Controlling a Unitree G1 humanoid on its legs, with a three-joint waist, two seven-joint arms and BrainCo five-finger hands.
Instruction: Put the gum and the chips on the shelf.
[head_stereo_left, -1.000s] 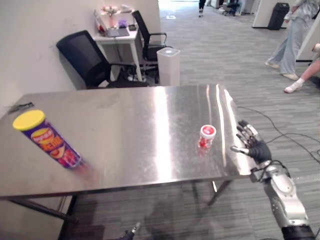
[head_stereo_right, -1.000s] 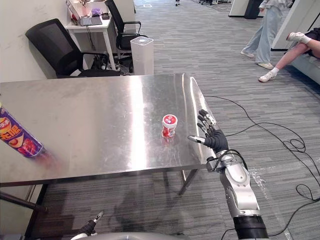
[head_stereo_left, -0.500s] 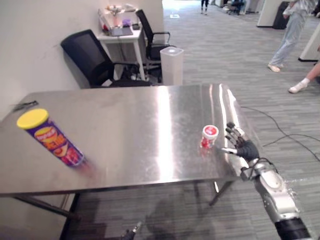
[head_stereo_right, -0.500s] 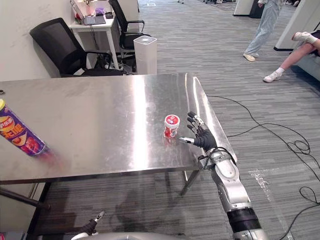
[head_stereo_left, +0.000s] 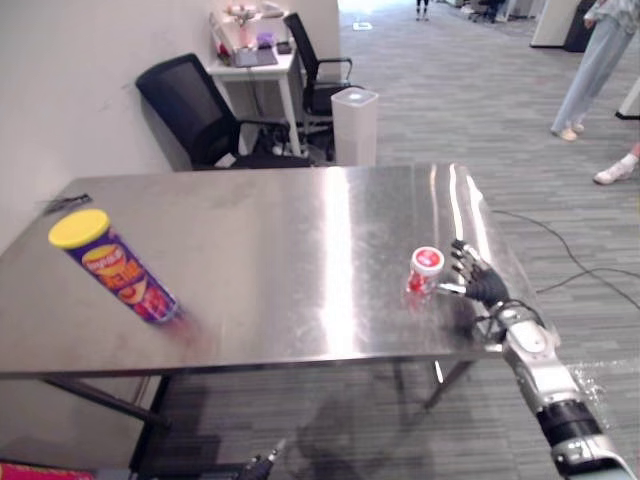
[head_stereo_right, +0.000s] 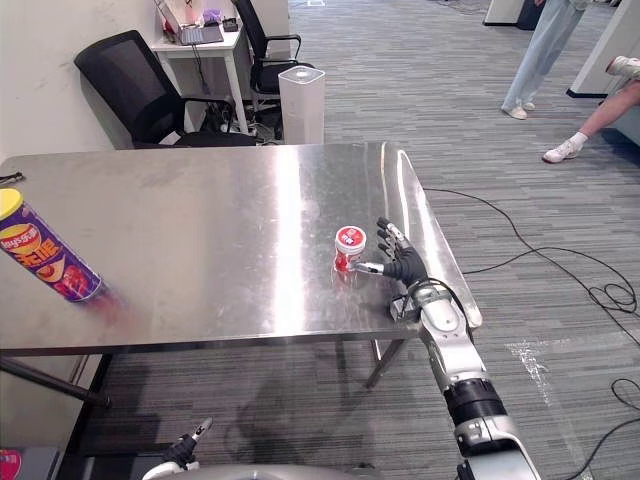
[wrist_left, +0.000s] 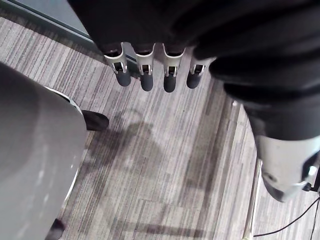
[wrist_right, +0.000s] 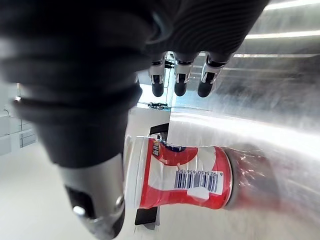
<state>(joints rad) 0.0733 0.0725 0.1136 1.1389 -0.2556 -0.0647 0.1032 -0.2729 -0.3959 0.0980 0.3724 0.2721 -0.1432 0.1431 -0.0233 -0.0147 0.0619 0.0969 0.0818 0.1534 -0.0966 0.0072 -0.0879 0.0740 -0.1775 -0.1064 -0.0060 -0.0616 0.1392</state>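
While the left hand (wrist_left: 167, 77) hung low over the striped carpet (wrist_left: 165, 165) with its fingers straight and side by side, holding nothing, the chips can (head_stereo_left: 113, 267) stood at the left end of the steel table (head_stereo_left: 300, 230). It sat in the same place on the table as a second before and was well apart from either hand. Further right, near the table's right edge, the gum tub (head_stereo_left: 424, 270) stood upright, red with a white lid, also where it had been. The change was on its right. The right hand (head_stereo_left: 478, 285), which a second earlier had hovered by the table's edge clear of the tub, had come in over the tabletop. The tub now sat between its thumb and its spread, uncurled fingers. The thumb lay just beside the tub, but whether it touched could not be told. The whole scene had also shifted a little with the head, so only that narrowing gap counted as real motion. By my reading, the reach for the gum was nearly complete and closing the fingers came next. Neither item had been lifted yet.
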